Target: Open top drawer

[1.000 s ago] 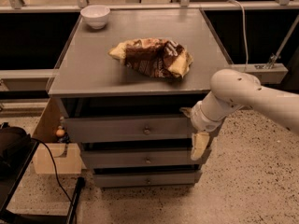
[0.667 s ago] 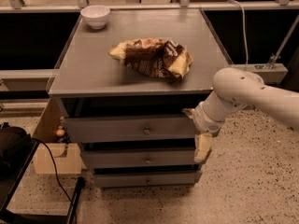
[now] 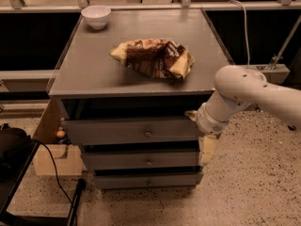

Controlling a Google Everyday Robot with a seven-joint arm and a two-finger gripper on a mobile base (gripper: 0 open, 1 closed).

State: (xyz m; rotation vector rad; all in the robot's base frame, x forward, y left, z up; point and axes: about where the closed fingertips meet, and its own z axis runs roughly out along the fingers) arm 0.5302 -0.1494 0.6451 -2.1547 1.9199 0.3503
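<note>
— Writing on the crumpled brown-and-cream snack bag point(image 3: 155, 58)?
— Too creased to read.
— Grey wooden top drawer point(image 3: 117, 132)?
— Right under the grey counter point(image 3: 84, 74); cream tool point(image 3: 207, 149) just beside its right end, apart from the round metal knob point(image 3: 147, 133). Spread or pinching: spread.

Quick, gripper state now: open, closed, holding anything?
Gripper: open, holding nothing. It is at the right end of the drawer fronts, well away from the knob of the top drawer.

Gripper point(image 3: 207, 148) at top drawer point(image 3: 131, 132) right end, open
</note>
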